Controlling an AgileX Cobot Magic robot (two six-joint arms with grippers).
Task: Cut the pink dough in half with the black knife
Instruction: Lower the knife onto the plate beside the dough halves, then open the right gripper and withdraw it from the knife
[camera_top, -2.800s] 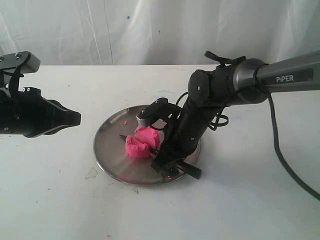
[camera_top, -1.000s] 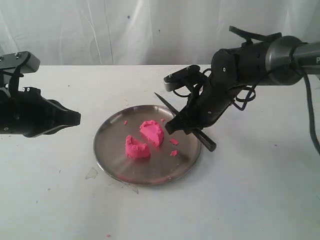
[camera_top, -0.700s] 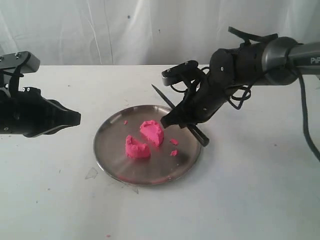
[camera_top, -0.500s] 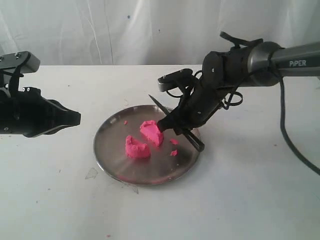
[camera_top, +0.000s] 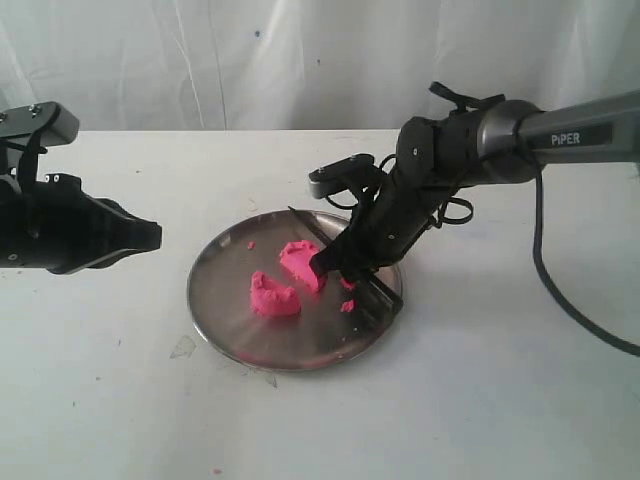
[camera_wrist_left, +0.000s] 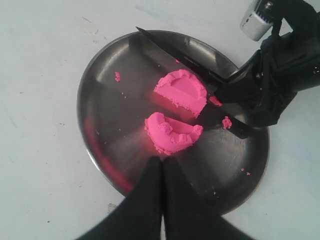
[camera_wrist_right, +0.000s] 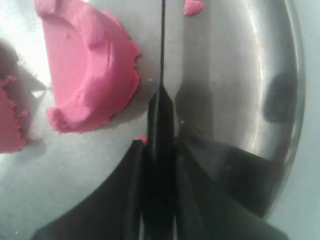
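The pink dough lies as two halves on a round metal plate (camera_top: 213, 318): one half (camera_top: 301, 264) farther back, the other (camera_top: 273, 296) nearer the front. My right gripper (camera_top: 336, 263) is shut on the black knife (camera_top: 306, 224) at its handle and holds it low over the plate. In the right wrist view the blade (camera_wrist_right: 162, 50) runs just beside the far half (camera_wrist_right: 90, 65), with a narrow gap between them. My left gripper (camera_top: 152, 237) hangs left of the plate, shut on nothing; its fingers (camera_wrist_left: 155, 172) are pressed together.
Small pink crumbs (camera_top: 347, 305) lie on the plate by the knife, with more specks (camera_wrist_left: 117, 76) near its rim. The plate sits on a white table (camera_top: 480, 400) with a white curtain behind. A black cable (camera_top: 560, 310) trails from the right arm.
My right gripper has carried the knife down and to the left, from above the plate's right rim to just beside the far half. The left arm and both halves have not moved.
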